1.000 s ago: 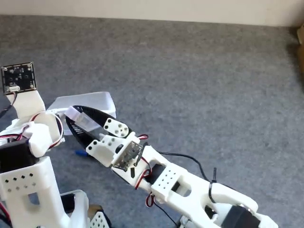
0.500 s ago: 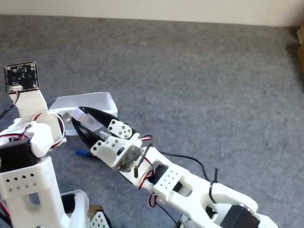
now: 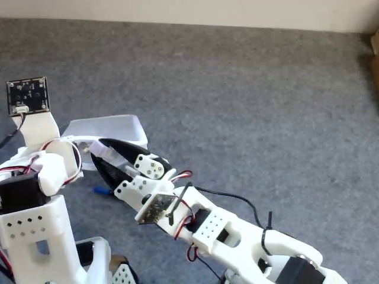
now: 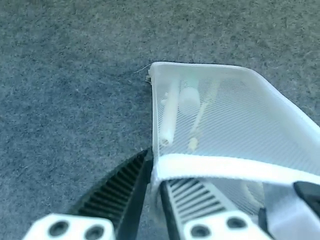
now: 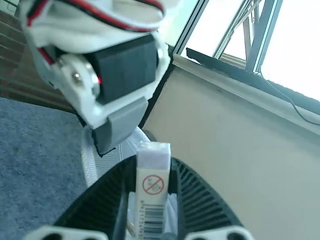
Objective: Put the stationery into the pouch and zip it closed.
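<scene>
The left gripper [image 4: 154,170] pinches the pouch [image 4: 225,115] by its stiff white rim, and the right gripper [image 5: 152,167] is clamped on an eraser [image 5: 152,187], a hard, paper-sleeved block, just at that rim. For a clean drop, the eraser should probably go well past the taut rim before release. The pouch is limp translucent mesh with thin sticks inside; a blue pen [image 3: 102,190] lies near it on the carpet [image 3: 237,89].

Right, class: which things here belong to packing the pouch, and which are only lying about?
Belong: pouch; white pen inside it; white block in the right pincer; left pincer gripping the pouch's rim; blue item, probably stationery.
Lying about: grey carpet; black cable.
</scene>
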`<state>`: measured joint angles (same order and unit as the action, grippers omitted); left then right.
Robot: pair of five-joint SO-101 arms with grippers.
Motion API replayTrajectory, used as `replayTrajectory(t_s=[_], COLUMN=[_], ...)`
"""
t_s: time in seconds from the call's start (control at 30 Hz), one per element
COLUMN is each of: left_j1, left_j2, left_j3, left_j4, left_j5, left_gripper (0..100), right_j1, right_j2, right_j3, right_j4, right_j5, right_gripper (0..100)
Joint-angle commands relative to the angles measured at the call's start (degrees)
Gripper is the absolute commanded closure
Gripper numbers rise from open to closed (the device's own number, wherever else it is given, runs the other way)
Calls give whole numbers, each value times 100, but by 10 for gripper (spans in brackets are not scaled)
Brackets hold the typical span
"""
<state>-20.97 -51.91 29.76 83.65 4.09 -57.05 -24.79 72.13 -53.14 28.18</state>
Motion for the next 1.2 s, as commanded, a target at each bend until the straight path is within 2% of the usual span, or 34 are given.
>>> replayTrajectory(t_s=[0.0,0.07,0.77,0.93,1.1,1.17], left_j1=[-92,-92,-92,-523,-743,-743], left_j2=[-22,-22,-22,-22,-22,-22], left_j3=[-22,-22,-22,-22,-22,-22], left_j4=[-105,-105,-105,-132,-141,-141], left_j5=[62,62,62,79,79,79], left_gripper=[994,994,994,994,994,994], right_j1=[163,154,163,163,119,84], right_j2=[-119,-119,-127,-145,-1051,-1560], right_j3=[207,268,295,295,752,866], right_j4=[-31,-31,-48,-48,40,681], right_j5=[88,88,88,88,88,62], right_gripper=[870,834,836,836,836,836])
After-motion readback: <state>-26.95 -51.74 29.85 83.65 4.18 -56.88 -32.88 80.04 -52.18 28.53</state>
